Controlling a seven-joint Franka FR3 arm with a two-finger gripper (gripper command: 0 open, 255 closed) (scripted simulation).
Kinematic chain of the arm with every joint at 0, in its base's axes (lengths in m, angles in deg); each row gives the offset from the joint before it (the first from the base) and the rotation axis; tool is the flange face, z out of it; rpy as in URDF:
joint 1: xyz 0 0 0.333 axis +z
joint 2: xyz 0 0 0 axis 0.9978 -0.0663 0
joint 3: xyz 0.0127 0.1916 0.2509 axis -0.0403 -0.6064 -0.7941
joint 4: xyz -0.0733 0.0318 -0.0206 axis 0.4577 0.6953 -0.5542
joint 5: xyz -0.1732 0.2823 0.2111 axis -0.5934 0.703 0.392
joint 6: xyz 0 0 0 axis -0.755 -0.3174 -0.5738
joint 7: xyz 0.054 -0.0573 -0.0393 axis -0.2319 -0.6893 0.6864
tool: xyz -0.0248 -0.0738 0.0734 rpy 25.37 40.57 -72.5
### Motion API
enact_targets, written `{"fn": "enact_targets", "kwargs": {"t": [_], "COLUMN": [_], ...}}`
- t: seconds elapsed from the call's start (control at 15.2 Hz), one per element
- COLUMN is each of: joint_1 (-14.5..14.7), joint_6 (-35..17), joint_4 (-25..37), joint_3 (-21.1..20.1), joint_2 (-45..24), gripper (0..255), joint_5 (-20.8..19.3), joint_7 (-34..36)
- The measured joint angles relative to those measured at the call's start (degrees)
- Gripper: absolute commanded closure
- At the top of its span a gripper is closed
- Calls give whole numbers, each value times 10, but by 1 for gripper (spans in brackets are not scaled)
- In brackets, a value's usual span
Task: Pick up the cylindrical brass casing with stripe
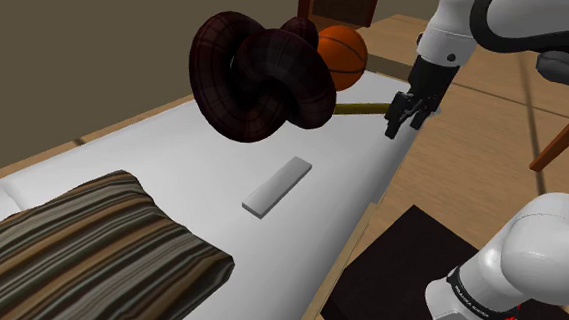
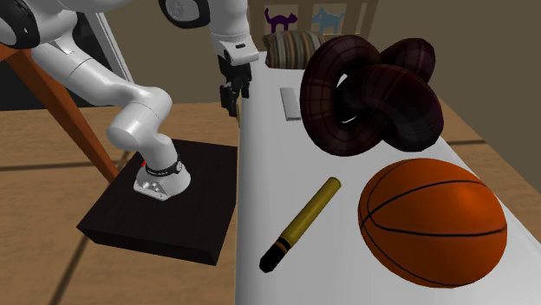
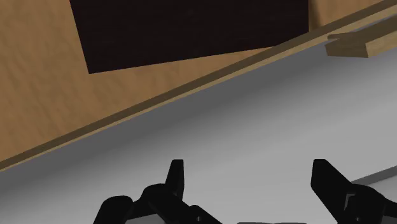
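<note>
One slim brass-yellow cylinder [image 2: 305, 221], black-tipped

A long white flat surface [image 1: 172, 158] is bordered by a light wooden frame [image 3: 159, 105] and is set on a floor of pale wooden planks [image 1: 495, 115]. A plain olive-brown wall [image 1: 79, 33] is seen behind it. A dark reddish wooden piece of furniture [image 1: 343, 5] is placed at the far end, and a slanted orange-brown wooden leg [image 2: 74, 128] is seen beside the surface.
</note>
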Motion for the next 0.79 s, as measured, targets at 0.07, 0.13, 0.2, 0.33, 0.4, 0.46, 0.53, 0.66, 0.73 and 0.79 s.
{"fn": "enact_targets", "kwargs": {"t": [0.07, 0.13, 0.2, 0.33, 0.4, 0.46, 0.53, 0.66, 0.73, 0.79], "joint_1": [0, 1, 1, 4, 4, 5, 7, 11, 14, 17], "joint_6": [0, -2, -9, -11, -22, -28, -34, -50, -53, -61], "joint_4": [0, -1, -8, -7, -7, -5, 2, 13, 15, 24], "joint_3": [0, 7, 20, 46, 65, 81, 97, 129, 143, 158], "joint_2": [0, -1, -2, -7, -18, -27, -39, -64, -70, -85], "gripper": [0, 0, 0, 0, 0, 0, 0, 0, 0, 0], "joint_5": [0, -5, -14, -34, -47, -58, -69, -88, -96, -104], "joint_7": [0, -14, -38, -94, -128, -161, -193, -259, -290, -323]}}
